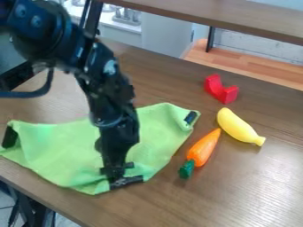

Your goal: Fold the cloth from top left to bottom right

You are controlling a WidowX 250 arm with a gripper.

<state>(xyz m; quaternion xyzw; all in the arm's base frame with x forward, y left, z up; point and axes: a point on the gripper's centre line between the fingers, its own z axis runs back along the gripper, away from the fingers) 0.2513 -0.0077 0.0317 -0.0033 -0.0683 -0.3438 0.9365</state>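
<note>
Okay, my pincer is low over the near part of the green cloth, right by the black patch at its lower corner. I can't tell if it's clenched, released or gripping fabric there; contact is unclear too. The arm drops in from upper left and hides the middle of the cloth.

Cloth lies on both sides of the pincer: a big rumpled section to the left, out to a corner with a dark strip, and a smaller section up and to the right, ending at a corner with a dark tab. Its lower border passes just below and left of the pincer.

Edges: the table's near edge slants below-left of the pincer, with a band of wood between it and the cloth. The far edge is well up and right, beyond everything.

Room: a broad stretch of tabletop runs right and below-right of me. Up-right of the pincer I've got the carrot, green end near the cloth's right side, then the banana just beside it. The red toy piece is farther up, well apart from me.
</note>
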